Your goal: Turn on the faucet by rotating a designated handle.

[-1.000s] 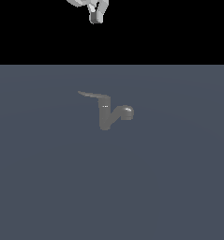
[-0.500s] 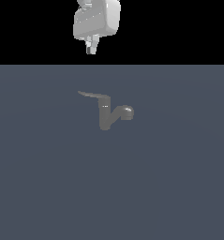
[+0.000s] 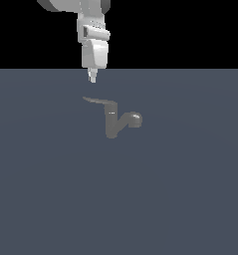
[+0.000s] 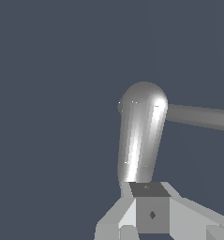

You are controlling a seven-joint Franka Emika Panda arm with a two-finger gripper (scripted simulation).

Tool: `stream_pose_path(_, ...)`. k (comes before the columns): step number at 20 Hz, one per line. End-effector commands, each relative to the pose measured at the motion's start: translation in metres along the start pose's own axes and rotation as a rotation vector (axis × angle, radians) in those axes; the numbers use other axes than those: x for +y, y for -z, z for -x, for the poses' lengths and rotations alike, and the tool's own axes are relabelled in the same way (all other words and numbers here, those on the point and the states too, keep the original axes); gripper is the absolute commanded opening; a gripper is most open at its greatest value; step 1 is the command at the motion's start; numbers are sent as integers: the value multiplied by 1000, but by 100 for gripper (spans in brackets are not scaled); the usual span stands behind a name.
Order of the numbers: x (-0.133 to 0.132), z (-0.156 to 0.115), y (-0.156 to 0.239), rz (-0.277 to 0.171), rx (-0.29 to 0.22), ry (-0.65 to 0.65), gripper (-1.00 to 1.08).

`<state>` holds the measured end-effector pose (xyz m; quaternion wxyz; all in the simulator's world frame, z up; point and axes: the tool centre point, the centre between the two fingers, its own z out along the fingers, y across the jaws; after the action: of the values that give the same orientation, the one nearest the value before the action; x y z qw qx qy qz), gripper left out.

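Observation:
The dull-grey faucet [image 3: 110, 124] stands upright on the flat grey floor. Its thin flat handle [image 3: 96, 101] reaches from the body's top toward the exterior view's left. A short angled arm with a glossy round end [image 3: 135, 118] points right. My gripper [image 3: 92, 77] hangs straight down, above and a little behind the handle's free tip, apart from it. Its fingers look pressed together and empty. In the wrist view the tapering handle [image 4: 137, 150] runs from my gripper [image 4: 148, 192] to the faucet's rounded top [image 4: 144, 101], and the arm [image 4: 197, 117] goes off sideways.
The flat grey floor [image 3: 180, 199] spreads all around the faucet. Nothing else stands on it. Black background lies behind the white robot arm [image 3: 93, 35].
My arm has come down from the top edge of the exterior view, so the gripper now hangs just above the handle's tip. The faucet has not moved.

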<state>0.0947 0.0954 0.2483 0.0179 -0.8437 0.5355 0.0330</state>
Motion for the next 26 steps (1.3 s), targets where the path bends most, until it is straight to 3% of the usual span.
stream_pose_path(1,-14,1,-19,-2,18,-53,-100)
stream_pose_path(13,-45,5,-72,-11,70,-183,-100)
stream_pose_path(26,-37,10,-76,-11,74,-190,-100)
